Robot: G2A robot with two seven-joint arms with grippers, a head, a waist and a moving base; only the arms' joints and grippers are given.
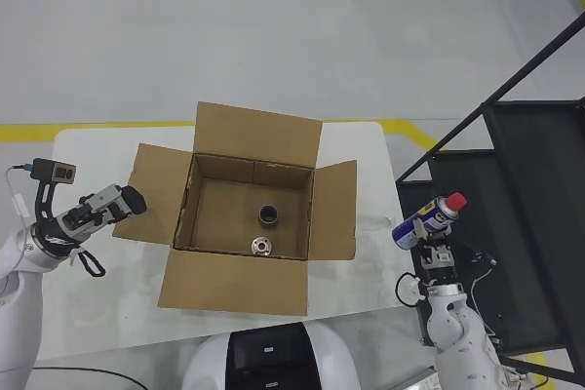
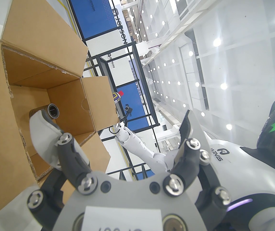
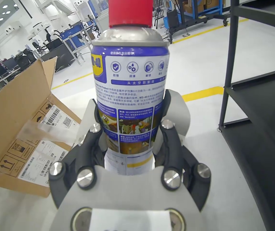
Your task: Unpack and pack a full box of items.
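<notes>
An open cardboard box (image 1: 205, 200) stands in the middle of the white table (image 1: 107, 312), flaps spread. On its floor lie a dark cylinder (image 1: 269, 214) and a small metal ring part (image 1: 261, 246). The cylinder (image 2: 50, 110) also shows in the left wrist view, inside the box (image 2: 62, 94). My left gripper (image 1: 127, 202) hovers at the box's left flap, open and empty, fingers (image 2: 43, 131) wide apart. My right gripper (image 1: 435, 244) is to the right of the table, shut on a blue spray can (image 1: 424, 222) with a red cap. The can (image 3: 130, 85) is tilted between the fingers (image 3: 175, 118).
A black metal shelf rack (image 1: 526, 185) stands close to the right of the held can; its shelves (image 3: 262, 121) lie just beside the gripper. A yellow floor line (image 1: 78, 130) runs behind the table. The box's labelled outer flap (image 3: 19, 126) faces the right wrist.
</notes>
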